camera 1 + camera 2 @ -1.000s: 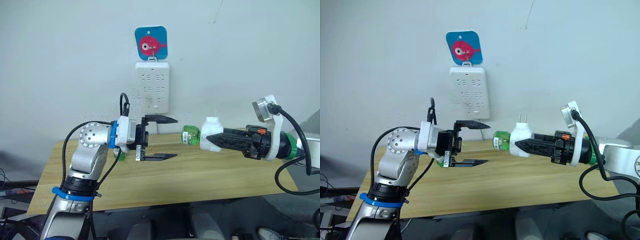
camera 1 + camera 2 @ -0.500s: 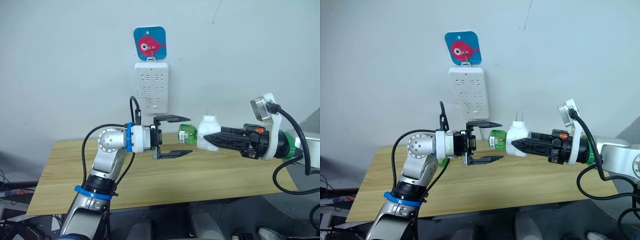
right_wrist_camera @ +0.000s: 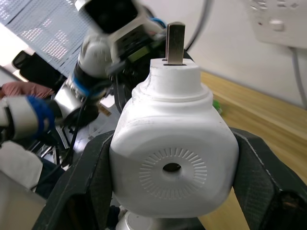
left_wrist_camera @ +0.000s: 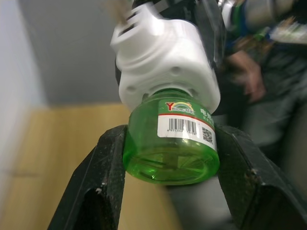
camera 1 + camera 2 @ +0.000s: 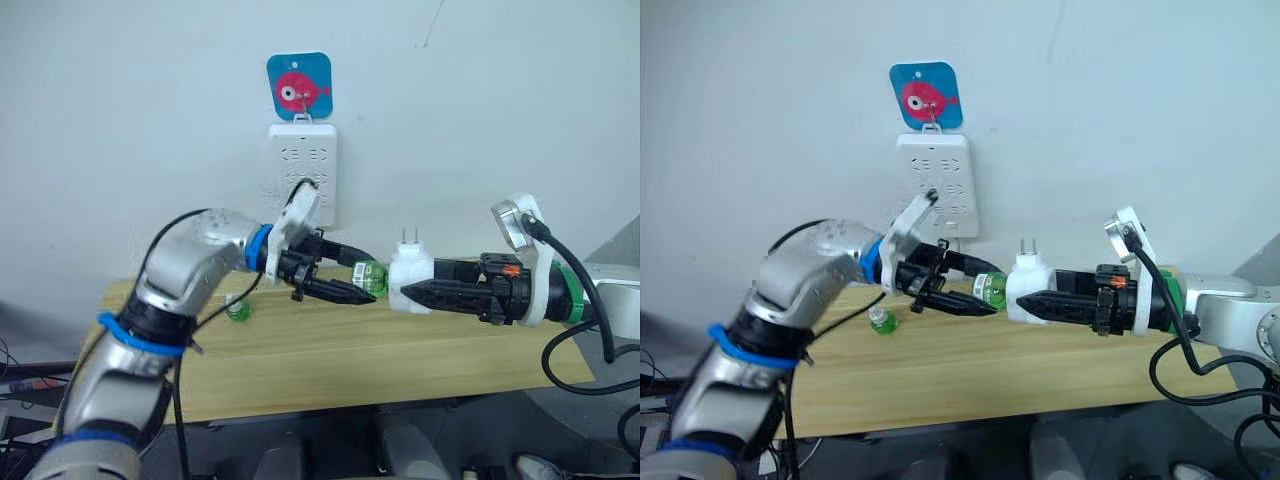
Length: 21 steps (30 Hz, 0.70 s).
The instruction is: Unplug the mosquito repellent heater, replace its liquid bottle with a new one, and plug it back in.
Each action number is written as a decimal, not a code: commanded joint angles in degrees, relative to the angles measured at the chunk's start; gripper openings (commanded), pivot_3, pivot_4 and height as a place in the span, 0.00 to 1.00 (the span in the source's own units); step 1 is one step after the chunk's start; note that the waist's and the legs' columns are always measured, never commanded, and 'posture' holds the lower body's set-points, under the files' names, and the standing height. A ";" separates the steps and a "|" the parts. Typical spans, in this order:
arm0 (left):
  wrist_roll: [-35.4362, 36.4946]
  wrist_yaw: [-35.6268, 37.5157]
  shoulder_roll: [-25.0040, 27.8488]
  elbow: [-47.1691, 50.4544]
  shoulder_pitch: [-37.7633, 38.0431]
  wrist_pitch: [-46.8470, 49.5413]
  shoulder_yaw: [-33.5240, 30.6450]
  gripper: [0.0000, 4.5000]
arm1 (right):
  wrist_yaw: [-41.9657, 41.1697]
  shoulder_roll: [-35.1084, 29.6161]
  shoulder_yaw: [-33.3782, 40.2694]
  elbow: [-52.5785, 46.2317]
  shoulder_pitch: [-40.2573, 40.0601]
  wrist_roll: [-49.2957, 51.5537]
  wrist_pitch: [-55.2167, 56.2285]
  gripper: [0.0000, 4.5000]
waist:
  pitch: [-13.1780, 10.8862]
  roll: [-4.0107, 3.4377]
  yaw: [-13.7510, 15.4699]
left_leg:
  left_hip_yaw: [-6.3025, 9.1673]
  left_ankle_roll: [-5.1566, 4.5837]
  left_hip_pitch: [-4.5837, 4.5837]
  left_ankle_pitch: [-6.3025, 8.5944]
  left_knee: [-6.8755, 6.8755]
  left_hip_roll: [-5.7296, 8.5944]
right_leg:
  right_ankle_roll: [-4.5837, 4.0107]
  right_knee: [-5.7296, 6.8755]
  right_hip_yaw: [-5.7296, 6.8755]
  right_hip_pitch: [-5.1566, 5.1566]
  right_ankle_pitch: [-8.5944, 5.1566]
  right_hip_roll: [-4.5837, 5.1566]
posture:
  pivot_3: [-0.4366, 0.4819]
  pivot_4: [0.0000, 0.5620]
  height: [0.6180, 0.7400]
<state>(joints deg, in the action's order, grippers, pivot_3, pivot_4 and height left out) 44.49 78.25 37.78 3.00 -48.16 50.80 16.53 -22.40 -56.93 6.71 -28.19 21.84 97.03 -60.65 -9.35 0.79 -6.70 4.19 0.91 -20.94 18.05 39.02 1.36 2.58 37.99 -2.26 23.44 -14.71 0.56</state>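
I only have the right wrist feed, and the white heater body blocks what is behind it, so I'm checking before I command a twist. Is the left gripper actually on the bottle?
Observer: Yes. In the left wrist view both black fingers press the sides of the green bottle, which is seated in the heater.
Operator: Is the bottle's label legible?
Observer: A barcode label faces the left wrist camera.
Operator: Is there a spare bottle anywhere?
Observer: A second small green bottle stands on the wooden table, under the left arm.
Operator: Is the heater above the table?
Observer: Yes, the right gripper holds it in the air, prongs up, below the power strip.
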 commanded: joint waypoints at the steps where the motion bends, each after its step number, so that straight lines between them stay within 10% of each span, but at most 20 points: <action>1: 5.34 1.21 0.45 -4.77 -3.77 13.18 -2.05 0.52 | -2.61 -0.82 0.64 -2.24 0.85 -1.00 -0.42 0.66 | 0.01 -0.02 -0.05 | -0.02 -0.01 0.04 0.01 -0.02 0.00 | -0.01 0.00 -0.01 0.00 0.00 0.00 | 0.27 0.24 0.92; 6: 3.28 1.33 -0.86 -2.17 -2.02 7.34 -4.00 0.52 | -1.10 -0.12 0.57 -1.85 0.56 0.47 0.35 0.66 | 0.01 -0.01 -0.09 | -0.01 0.01 -0.02 0.00 -0.06 -0.08 | -0.22 0.02 -0.15 0.13 0.12 0.22 | 0.26 0.24 0.92; 13: -8.14 0.29 -2.97 4.48 11.41 -22.75 -8.91 0.99 | 1.62 -0.62 2.24 0.25 -0.95 4.04 0.97 0.66 | 0.01 -0.01 0.25 | -0.06 0.06 0.00 -0.02 -0.07 -0.03 | -0.24 -0.01 -0.25 0.12 0.13 0.47 | 0.25 0.25 0.92; 21: -20.14 -0.30 -11.11 0.79 23.96 -63.82 -13.45 1.00 | 1.80 -0.91 2.75 1.32 -1.41 4.22 0.66 0.66 | 0.01 -0.01 1.32 | -0.13 0.03 0.00 -0.01 -0.05 0.01 | -0.25 -0.07 -0.27 0.08 0.14 0.54 | 0.27 0.25 0.92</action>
<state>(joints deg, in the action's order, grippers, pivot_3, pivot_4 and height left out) 26.21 78.73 28.37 3.26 -23.87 -4.49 4.06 -20.16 -57.35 7.71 -26.39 19.83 99.82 -60.52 -9.34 0.78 -5.38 4.06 0.93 -20.96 18.05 38.98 1.38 2.33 37.91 -2.52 23.52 -14.57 1.10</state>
